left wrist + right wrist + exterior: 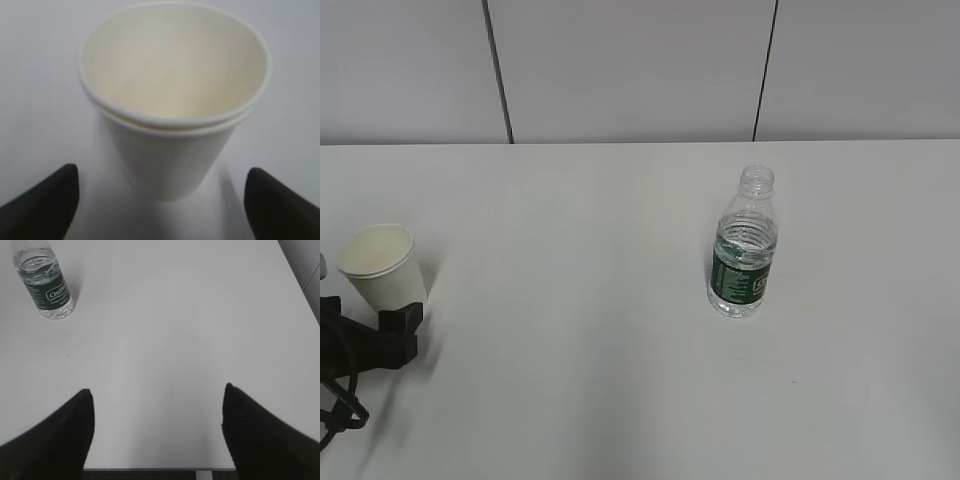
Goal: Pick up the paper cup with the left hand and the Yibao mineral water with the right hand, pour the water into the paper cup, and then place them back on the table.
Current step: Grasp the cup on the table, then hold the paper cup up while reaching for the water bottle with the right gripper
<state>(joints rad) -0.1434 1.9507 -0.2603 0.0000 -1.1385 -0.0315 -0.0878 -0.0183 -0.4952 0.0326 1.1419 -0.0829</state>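
Paper cup (382,266) standing upright at the left edge of the counter (580,380), between the spread fingers of my left tool (160,200); neither finger touches it, so that tool is released. I judge the cup light, thin-walled and easily crushed, so I would take hold low to mid wall, below the rolled rim, with gentle pressure. The left wrist view shows two stacked rims, so it may be two nested cups, though the blur leaves this unsure. Yibao mineral water (743,246), one uncapped bottle, upright right of centre, well apart from the cup. My right tool (157,432) is released, far from the bottle. The bottle is ribbed and soft; squeezing could spill the water (56,310). I would grip at the green label.
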